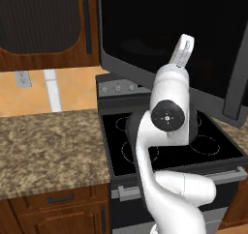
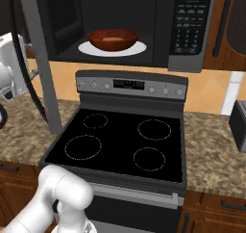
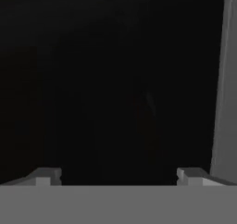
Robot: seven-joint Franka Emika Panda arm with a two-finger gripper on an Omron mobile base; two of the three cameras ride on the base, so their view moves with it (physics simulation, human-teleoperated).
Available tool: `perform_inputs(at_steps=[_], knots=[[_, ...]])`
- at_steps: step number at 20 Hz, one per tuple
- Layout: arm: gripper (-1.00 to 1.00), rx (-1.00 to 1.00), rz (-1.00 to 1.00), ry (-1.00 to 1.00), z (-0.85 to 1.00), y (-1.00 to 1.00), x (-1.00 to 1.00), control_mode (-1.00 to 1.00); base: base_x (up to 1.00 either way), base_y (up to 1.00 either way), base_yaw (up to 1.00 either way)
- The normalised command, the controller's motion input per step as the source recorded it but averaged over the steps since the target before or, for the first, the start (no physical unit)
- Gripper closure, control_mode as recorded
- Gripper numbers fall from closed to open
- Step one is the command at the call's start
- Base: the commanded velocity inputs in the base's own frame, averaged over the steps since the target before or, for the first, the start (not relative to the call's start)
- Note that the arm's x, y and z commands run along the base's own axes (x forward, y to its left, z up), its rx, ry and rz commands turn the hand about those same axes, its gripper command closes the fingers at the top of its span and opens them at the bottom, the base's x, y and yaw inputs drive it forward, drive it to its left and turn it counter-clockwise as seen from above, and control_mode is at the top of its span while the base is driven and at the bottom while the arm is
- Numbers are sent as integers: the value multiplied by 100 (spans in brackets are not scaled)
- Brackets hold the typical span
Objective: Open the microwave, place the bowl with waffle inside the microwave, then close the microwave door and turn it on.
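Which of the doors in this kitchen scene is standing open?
The microwave door, the wide dark grey panel with a black glass window, stands swung open over the stove. The brown wooden cabinet door beside it is shut.

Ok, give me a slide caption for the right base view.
Reddish-brown wooden bowl on the white turntable inside the open dark grey microwave, above the black glass-top stove.

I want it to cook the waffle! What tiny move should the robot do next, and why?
Probably push the microwave door shut. The bowl already sits inside the microwave, the door hangs open, and the open gripper faces its dark glass, holding nothing.
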Motion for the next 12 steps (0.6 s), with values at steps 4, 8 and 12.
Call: perform_inputs(at_steps=[4, 8, 12], knots=[[-100, 32, 15, 13, 0, -34, 100, -100, 0, 0, 0], [-100, 19, 14, 27, -2, -34, 100, -100, 0, 0, 0], [-100, 7, 7, 26, -4, -22, 100, -100, 0, 0, 0]])
